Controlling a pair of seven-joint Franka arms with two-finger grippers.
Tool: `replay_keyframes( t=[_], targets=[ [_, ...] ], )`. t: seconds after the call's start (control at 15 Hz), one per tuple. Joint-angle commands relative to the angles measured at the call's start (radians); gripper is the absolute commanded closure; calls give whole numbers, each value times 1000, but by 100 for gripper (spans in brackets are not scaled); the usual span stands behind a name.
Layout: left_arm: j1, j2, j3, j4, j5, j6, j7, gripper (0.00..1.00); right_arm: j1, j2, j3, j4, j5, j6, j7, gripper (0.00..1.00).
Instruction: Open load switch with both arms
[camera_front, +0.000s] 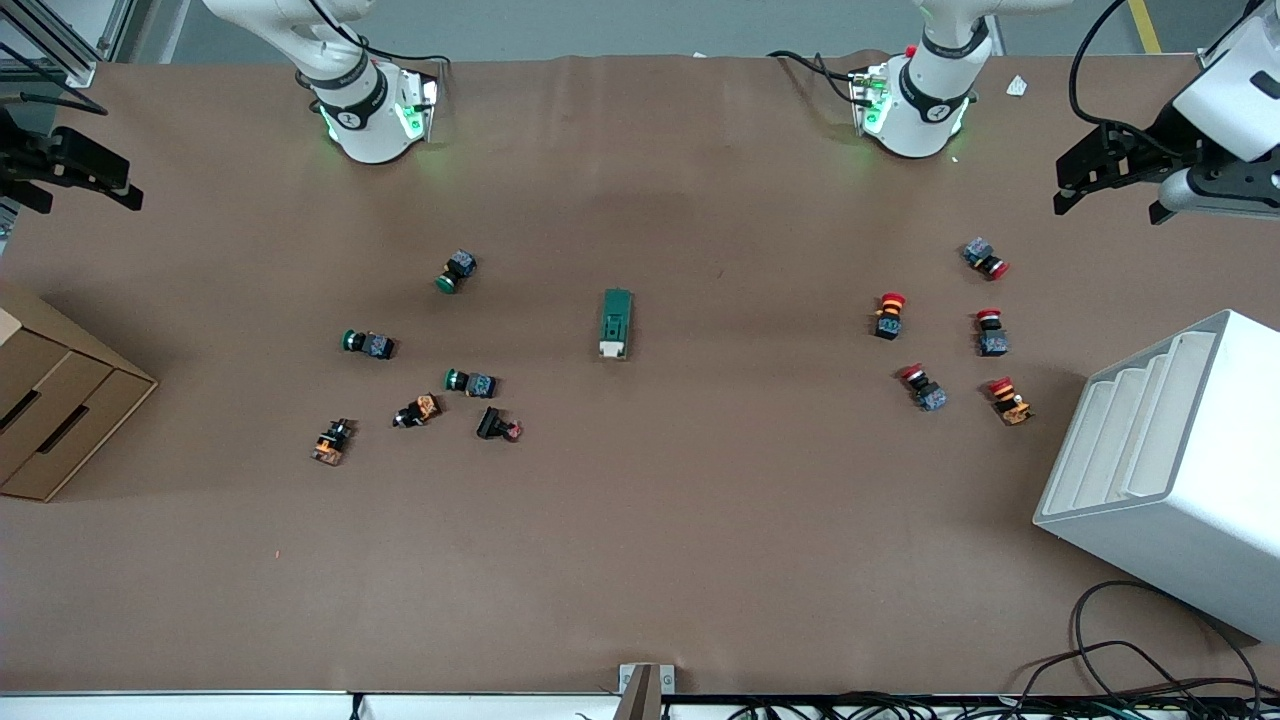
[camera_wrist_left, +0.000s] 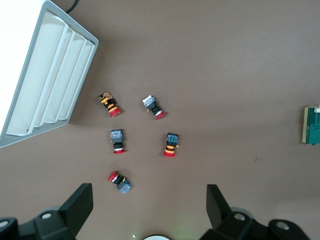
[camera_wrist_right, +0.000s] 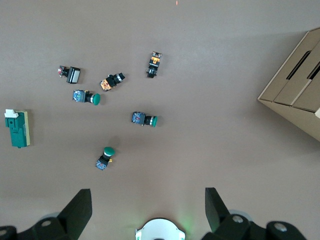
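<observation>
No text appears legible on anything.

The load switch (camera_front: 616, 322) — dark green, white tab nearer the front camera — lies flat mid-table.

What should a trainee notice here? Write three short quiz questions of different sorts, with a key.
1. True or false: the load switch lies between the green-capped buttons and the red-capped buttons.
2. How many red-capped buttons are there? A three, B five, C seven.
3. Fill in: the left gripper and the right gripper, each up over its own end of the table, are both ___.
Key: 1 true; 2 B; 3 open.
</observation>
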Motion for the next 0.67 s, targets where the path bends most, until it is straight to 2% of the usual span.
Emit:
replay_keyframes(
  t=[0.0, 0.47, 0.6],
  targets=[
    [8, 7, 0, 22, -6, -31, 7, 0, -8, 2, 6, 1, -10, 16, -8, 0],
    [-17, 78, -12, 54, -12, 3, -10, 0, -2, 2, 11, 5, -51, 16, -10, 0],
    [-56, 93, -65, 49, -11, 41, -48, 0, -2, 8, 11, 5, -51, 19, -10, 0]
  ],
)
